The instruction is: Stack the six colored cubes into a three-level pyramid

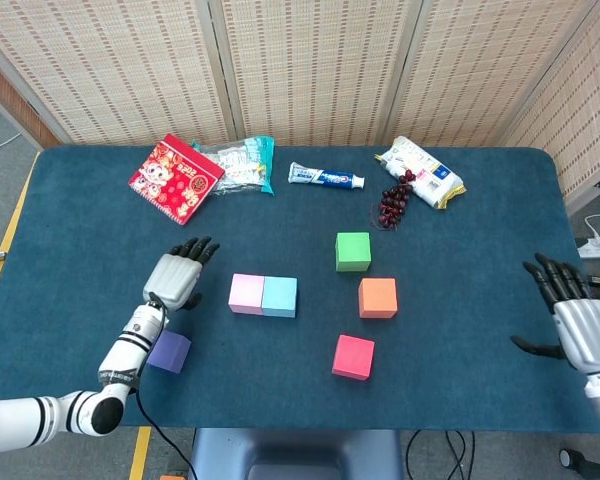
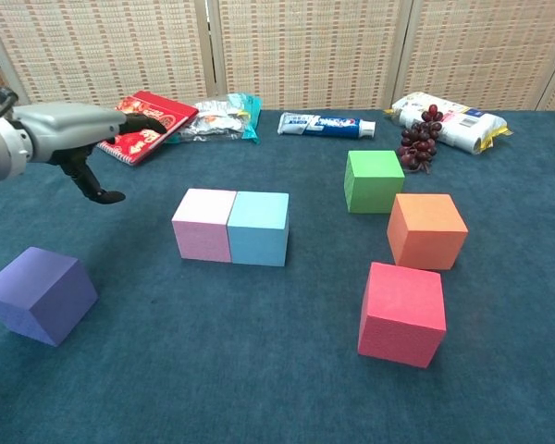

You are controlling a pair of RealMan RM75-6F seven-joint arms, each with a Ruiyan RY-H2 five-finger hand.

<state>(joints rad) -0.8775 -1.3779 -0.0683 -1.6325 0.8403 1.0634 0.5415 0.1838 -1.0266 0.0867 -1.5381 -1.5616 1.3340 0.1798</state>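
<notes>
Head view shows the left hand [image 1: 177,277] with fingers spread, holding nothing, left of the pink cube [image 1: 247,294] and apart from it. Pink cube touches the light blue cube [image 1: 280,296] side by side; both look like matte foam with sharp edges. The purple cube [image 1: 168,351] lies beside the left forearm. Green cube [image 1: 353,251], orange cube [image 1: 378,297] and red cube [image 1: 354,356] stand separately on the blue cloth table [image 1: 460,250]. Only this view shows the right hand [image 1: 572,316], also spread and empty, at the table's right edge. Chest view shows better the grainy cube faces.
</notes>
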